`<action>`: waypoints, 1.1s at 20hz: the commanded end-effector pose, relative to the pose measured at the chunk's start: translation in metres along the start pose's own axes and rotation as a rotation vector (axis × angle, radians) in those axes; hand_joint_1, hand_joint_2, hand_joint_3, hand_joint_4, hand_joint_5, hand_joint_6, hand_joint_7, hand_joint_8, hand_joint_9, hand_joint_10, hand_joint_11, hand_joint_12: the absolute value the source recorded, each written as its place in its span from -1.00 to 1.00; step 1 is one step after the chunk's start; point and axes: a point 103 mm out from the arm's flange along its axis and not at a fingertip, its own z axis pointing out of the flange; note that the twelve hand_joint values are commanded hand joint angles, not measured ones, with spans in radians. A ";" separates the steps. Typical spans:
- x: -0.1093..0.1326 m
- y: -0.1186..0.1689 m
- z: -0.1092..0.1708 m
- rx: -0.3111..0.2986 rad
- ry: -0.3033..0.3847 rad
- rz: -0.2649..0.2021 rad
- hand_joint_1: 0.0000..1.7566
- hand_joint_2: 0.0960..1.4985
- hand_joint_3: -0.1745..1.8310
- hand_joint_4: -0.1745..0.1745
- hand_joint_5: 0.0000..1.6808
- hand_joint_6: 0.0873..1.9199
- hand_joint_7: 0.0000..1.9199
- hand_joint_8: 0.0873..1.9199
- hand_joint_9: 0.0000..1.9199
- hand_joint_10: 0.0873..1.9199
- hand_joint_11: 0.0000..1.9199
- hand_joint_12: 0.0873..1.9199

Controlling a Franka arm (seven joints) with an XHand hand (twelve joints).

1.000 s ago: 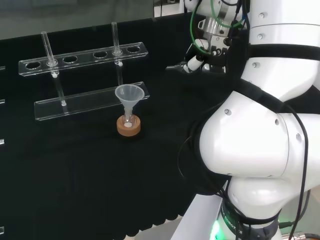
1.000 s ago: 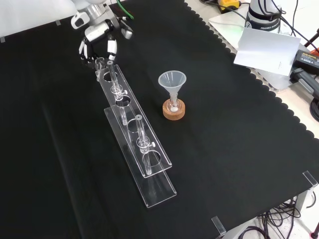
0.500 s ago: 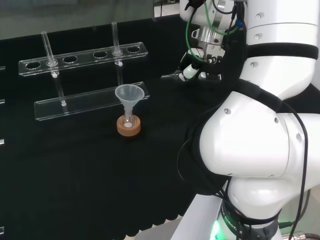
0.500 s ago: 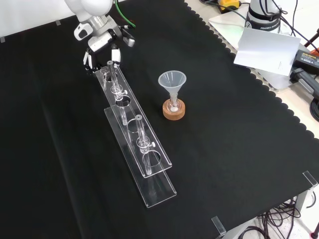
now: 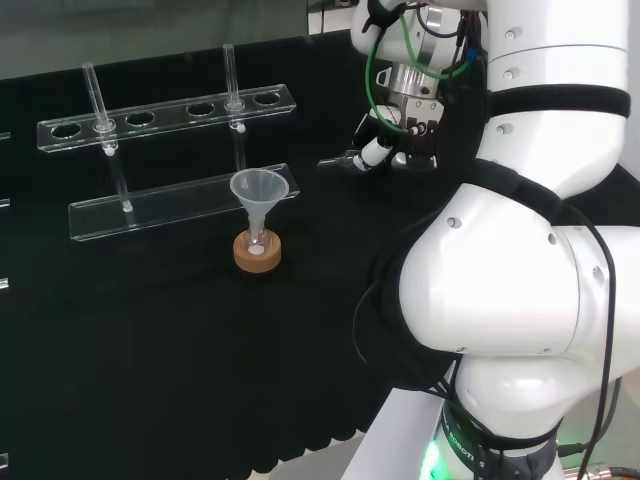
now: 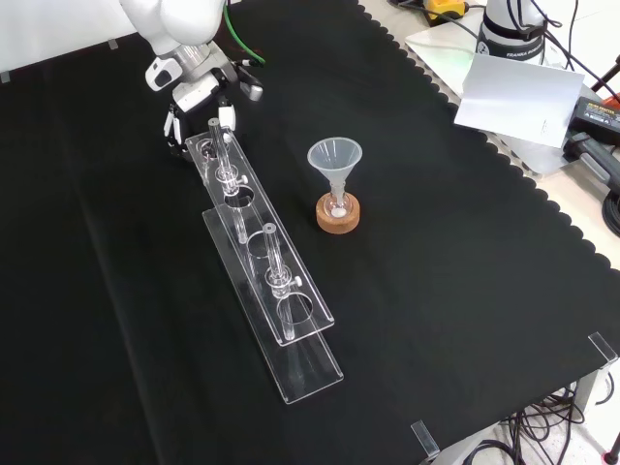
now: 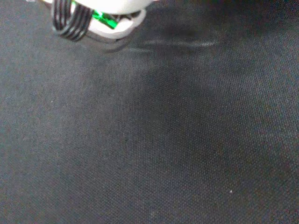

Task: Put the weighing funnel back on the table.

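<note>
Hovering over the black cloth surface (image 7: pixel 177 149), the black and white hand (image 5: pixel 385 146) hangs at the end of the white arm. It is just beside one end of the long clear acrylic test-tube rack (image 5: pixel 170 113). In the front view the hand (image 6: pixel 199 97) sits right at that end of the rack. We cannot say whether it touches the plastic or only stands over it.

How far the hand is closed, we cannot tell. Nor can we tell whether the small clear weighing funnel is in its grasp. A slim dark shape juts from the hand toward the rack in the head view, but it is too faint for us to name.

The rack runs away from the hand, with two thin glass tubes (image 6: pixel 222 147) upright in it. The nearer tube is close to the hand. Well apart from the hand stands the big clear cone-shaped funnel (image 5: pixel 258 187), stem down in a small flask on a cork ring (image 5: pixel 257 255).

Under the palm the wrist view gives us bare woven cloth. We judge the hand is placed here because this open patch lets a light clear piece be laid down clear of the upright glass. The nearest tube is the thing we would mind.
</note>
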 end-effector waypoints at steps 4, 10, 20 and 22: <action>0.000 0.002 0.002 0.005 -0.004 0.004 0.29 -0.10 -0.38 1.00 0.66 -0.70 -0.37 -0.31 0.22 -0.95 0.05 -0.09; -0.001 0.006 0.004 0.020 -0.016 -0.001 0.29 -0.10 -0.38 1.00 0.66 -0.70 -0.37 -0.31 0.22 -0.95 0.05 -0.09; 0.001 0.013 0.008 0.014 -0.061 -0.016 0.29 -0.10 -0.38 1.00 0.66 -0.70 -0.37 -0.31 0.22 -0.95 0.05 -0.09; 0.002 0.014 0.009 0.015 -0.074 -0.022 0.29 -0.10 -0.38 1.00 0.66 -0.70 -0.37 -0.31 0.22 -0.95 0.05 -0.09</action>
